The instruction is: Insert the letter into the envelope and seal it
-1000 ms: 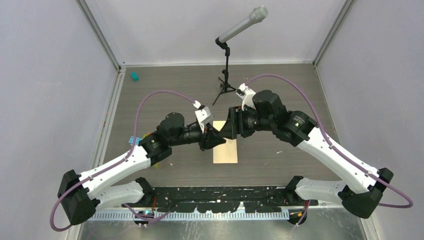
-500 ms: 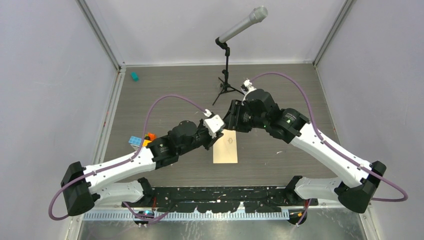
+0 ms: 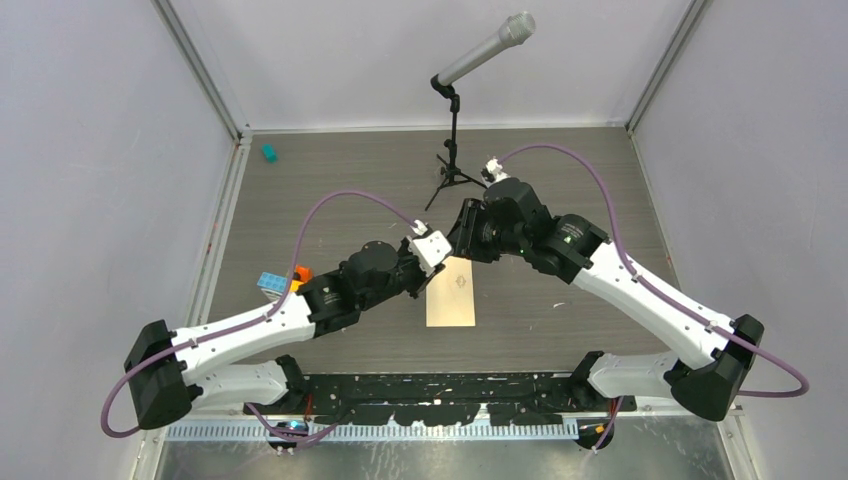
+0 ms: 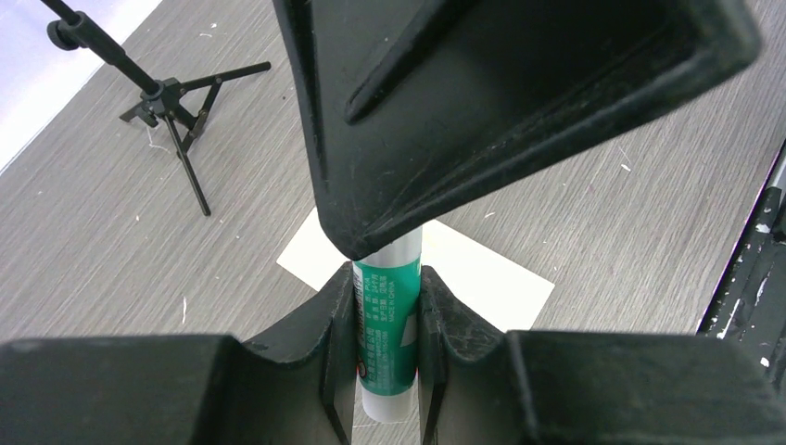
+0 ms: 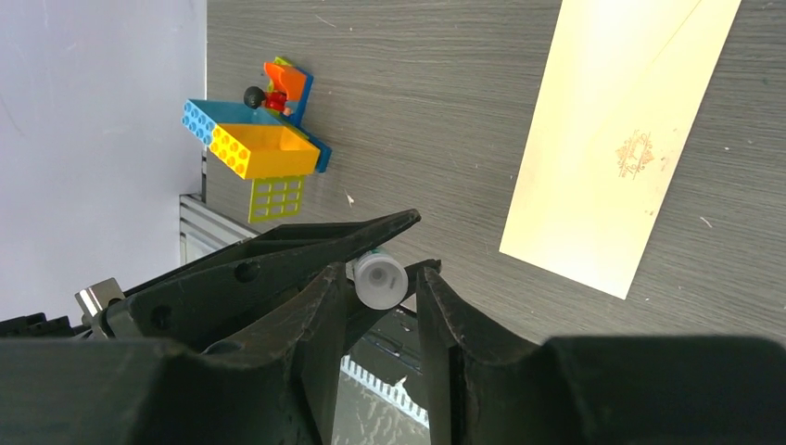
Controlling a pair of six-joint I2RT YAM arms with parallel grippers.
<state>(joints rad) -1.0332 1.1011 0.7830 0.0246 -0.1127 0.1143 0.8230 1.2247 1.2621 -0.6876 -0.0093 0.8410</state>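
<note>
The envelope (image 3: pixel 451 302) lies flat near the middle of the tabletop (image 3: pixel 590 180), face with the small dark mark (image 5: pixel 635 154) up, its long edges running away from the arm bases and its near short edge well short of the black rail at the front. Both arms meet above its far end. The left gripper (image 4: pixel 386 301) is clamped on a green-and-white glue stick (image 4: pixel 386 348), the tube pinched on both sides between the black fingers and pointing out toward the right arm. The right gripper (image 5: pixel 382 272) straddles the stick's white cap (image 5: pixel 380 284), one finger close on each side (whether they already pinch it or only flank it cannot be told from the wrist view). In the left wrist view a right finger fills the upper part of the picture, just above the tube, with a pale corner of the envelope showing below. Bare wood-grain surface lies to the right of the envelope and between it and the front rail. To the left, a cluster of toy bricks (image 5: pixel 252 139) sits by the left arm's elbow, apart from the envelope's left edge. The tripod feet of a microphone stand (image 3: pixel 452 170) stand just beyond the two grippers.
</note>
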